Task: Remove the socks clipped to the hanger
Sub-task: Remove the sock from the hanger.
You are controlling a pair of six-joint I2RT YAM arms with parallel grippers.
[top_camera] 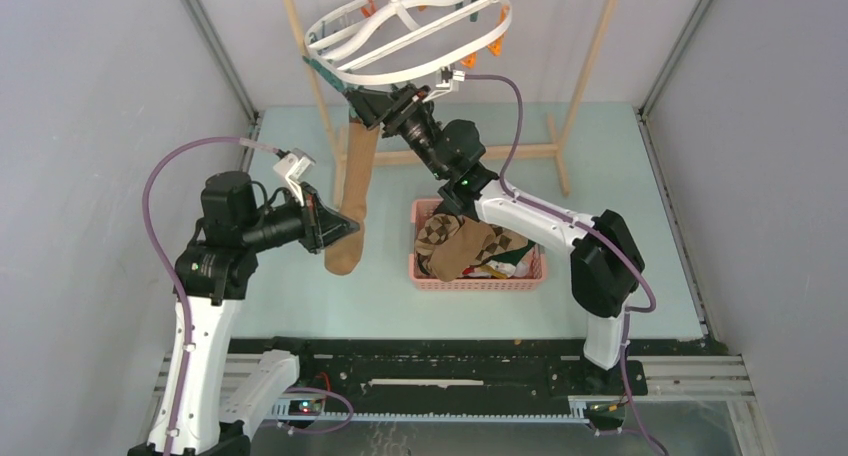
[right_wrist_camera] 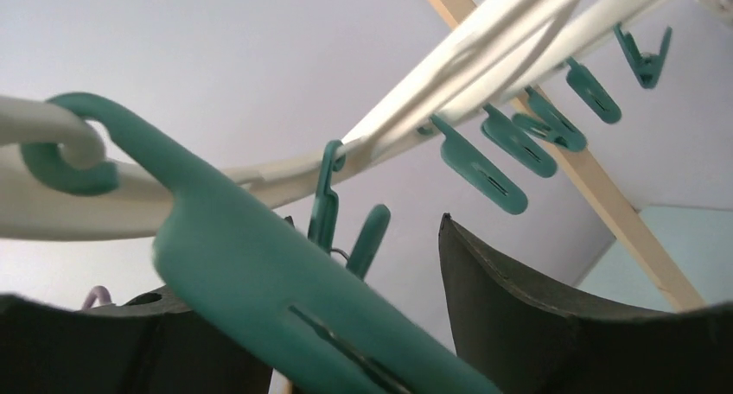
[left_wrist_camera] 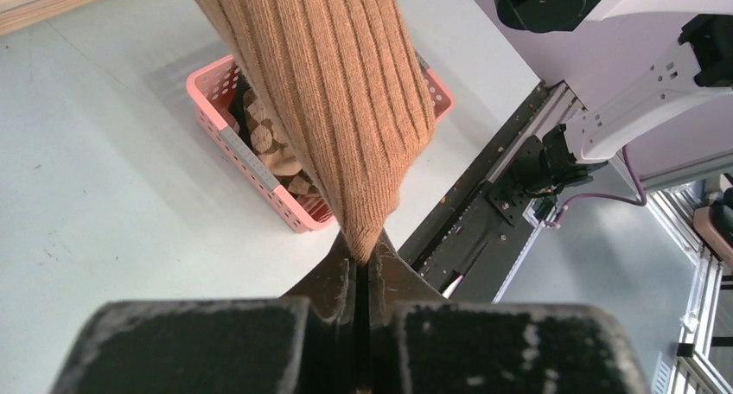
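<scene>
The white hanger (top_camera: pixel 395 77) hangs at the top of the overhead view, with teal and orange clothespins. One tan-brown ribbed sock (top_camera: pixel 355 171) dangles from a clip at its left rim. My left gripper (top_camera: pixel 328 224) is shut on the sock's lower end; in the left wrist view the sock (left_wrist_camera: pixel 337 92) tapers into the shut left gripper (left_wrist_camera: pixel 363 257). My right gripper (top_camera: pixel 368 106) is up at that clip. In the right wrist view the right gripper (right_wrist_camera: pixel 346 325) is open, with a large teal clothespin (right_wrist_camera: pixel 259 282) between its fingers under the hanger's white ribs (right_wrist_camera: pixel 484 57).
A pink basket (top_camera: pixel 478 279) on the table holds several removed socks (top_camera: pixel 460 246); it also shows behind the sock as the basket (left_wrist_camera: pixel 216 79). The light wooden rack (top_camera: pixel 590 66) stands behind it. More teal clothespins (right_wrist_camera: pixel 480 165) hang along the hanger.
</scene>
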